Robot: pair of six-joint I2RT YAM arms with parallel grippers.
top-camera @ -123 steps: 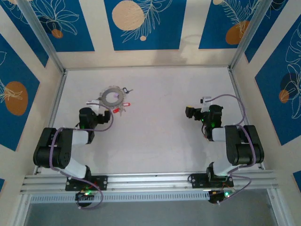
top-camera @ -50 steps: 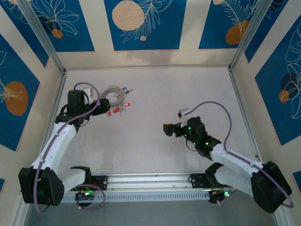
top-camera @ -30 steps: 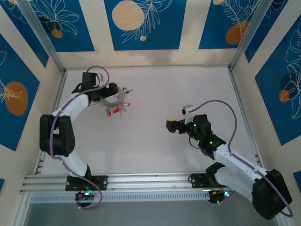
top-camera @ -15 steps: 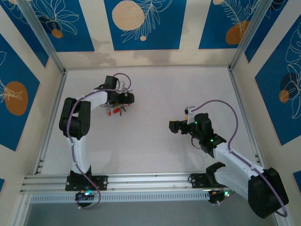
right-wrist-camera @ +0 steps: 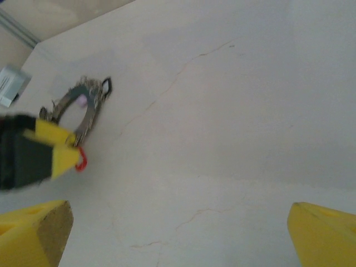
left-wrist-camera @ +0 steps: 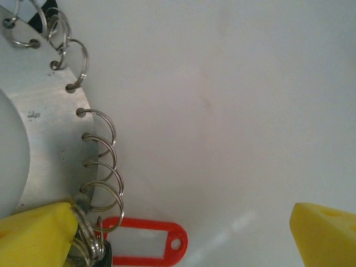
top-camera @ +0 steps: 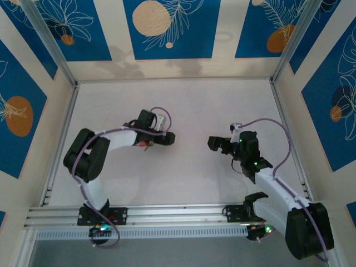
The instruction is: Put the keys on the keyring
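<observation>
Left gripper [left-wrist-camera: 181, 222], jaws wide and gripping nothing, now sits mid-scene after swinging in from the far left, one yellow finger [left-wrist-camera: 33, 236] against the keyring [left-wrist-camera: 53, 139], which has shifted with it, red key [left-wrist-camera: 142, 243] alongside; right gripper [right-wrist-camera: 179, 217] gapes empty, well apart; threading seemingly not begun.

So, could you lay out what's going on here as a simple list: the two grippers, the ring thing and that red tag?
table: white, flat
keyring: flat metal ring, small wire loops along its edge
red key tag: lying flat beside the loops
left gripper: open, over the keyring, one yellow finger at the loops
right gripper: open, off to the right, pointing toward the keyring
</observation>
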